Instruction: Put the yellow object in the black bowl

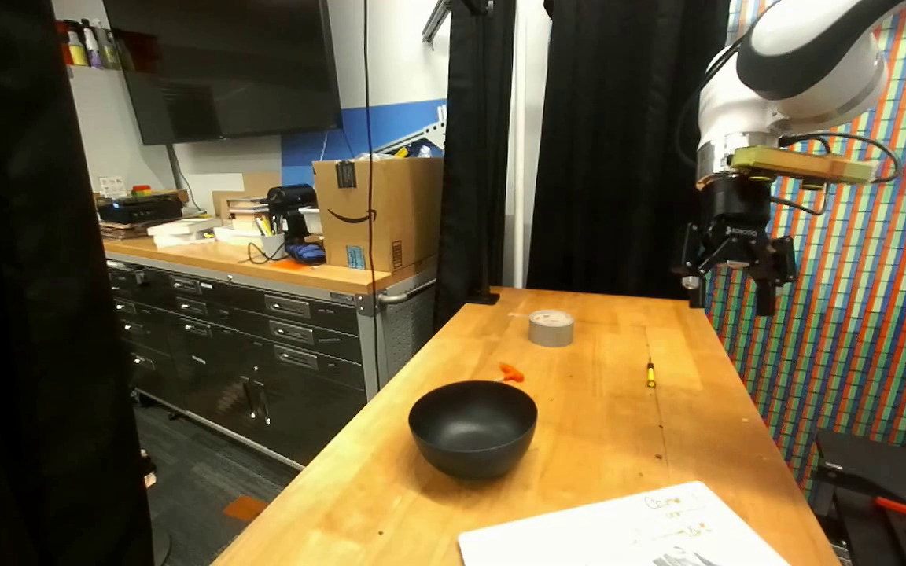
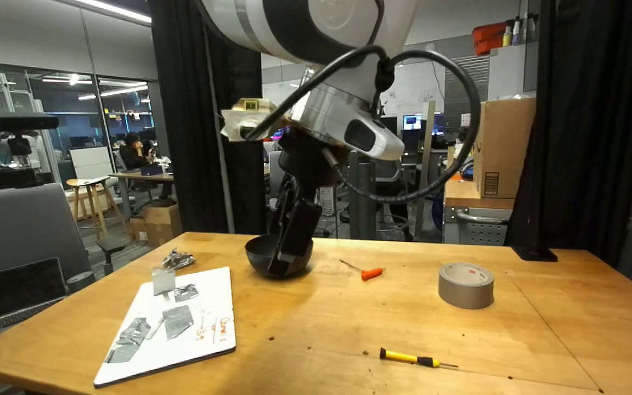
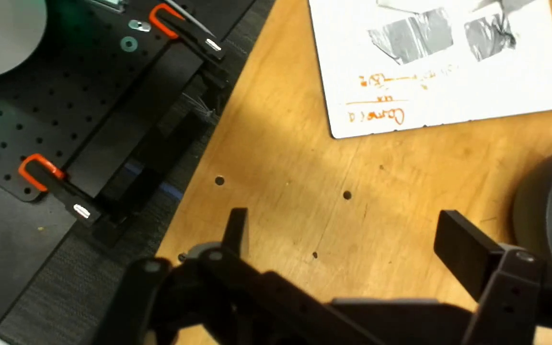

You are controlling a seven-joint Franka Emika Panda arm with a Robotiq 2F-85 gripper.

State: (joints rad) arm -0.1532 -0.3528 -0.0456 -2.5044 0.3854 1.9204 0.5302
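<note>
Yellow-handled, the screwdriver [image 2: 410, 358] lay nearer the edge of the desk [image 1: 602, 440] facing the striped wall [image 1: 838, 338]; the bowl [image 1: 473, 464] stood mouth-up nearer the opposite edge, presumably to catch it. I held my remote gripper [image 3: 343, 220] wide and empty, likely to straddle that slim handle.

The wooden table [image 1: 602, 440] is lit brightly, the white board [image 1: 579, 542] is turned dazzling white, and a shadow [image 1: 457, 489] is cast by the black bowl [image 1: 475, 465]. Bright lamps [image 2: 116, 10] are seen overhead. The gripper [image 3: 343, 230] is blurred in the wrist view.
</note>
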